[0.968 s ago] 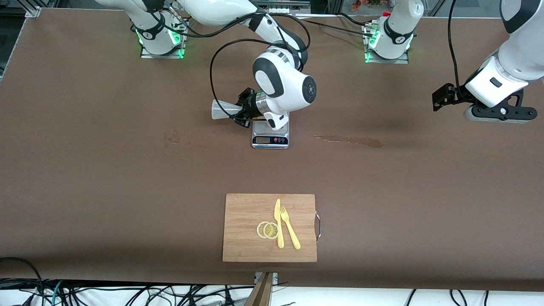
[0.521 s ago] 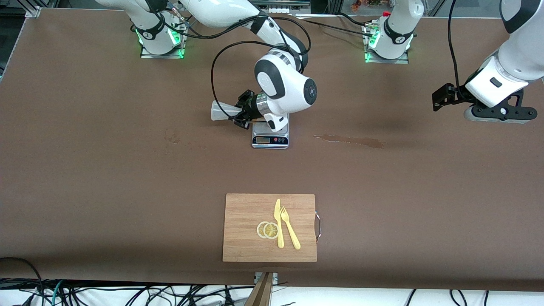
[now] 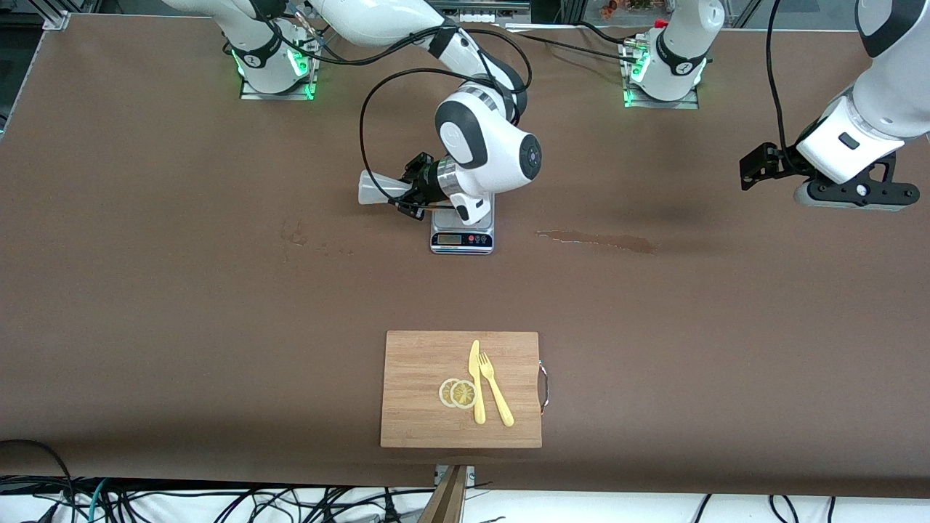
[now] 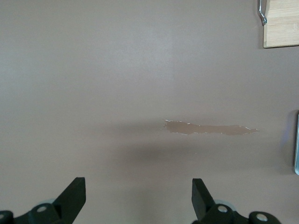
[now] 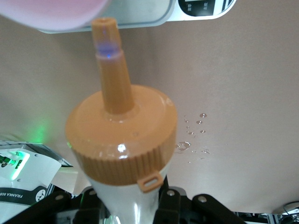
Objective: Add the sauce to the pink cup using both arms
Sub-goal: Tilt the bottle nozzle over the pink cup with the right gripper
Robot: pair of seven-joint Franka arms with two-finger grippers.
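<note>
- Two arms: right gripper (image 3: 414,195) grips the sauce (image 5: 122,140) bottle sideways, nozzle at the pink cup (image 5: 53,14) rim on the scale (image 3: 462,237).
- Left gripper (image 4: 139,203) waits, spread, over bare table.
- Pouring seems underway; sauce not visible in cup.

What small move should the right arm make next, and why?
Probably ease the nozzle on over the pink cup before squeezing: the right gripper holds the sauce tipped sideways beside the scale, its tip just at the cup's rim.
</note>
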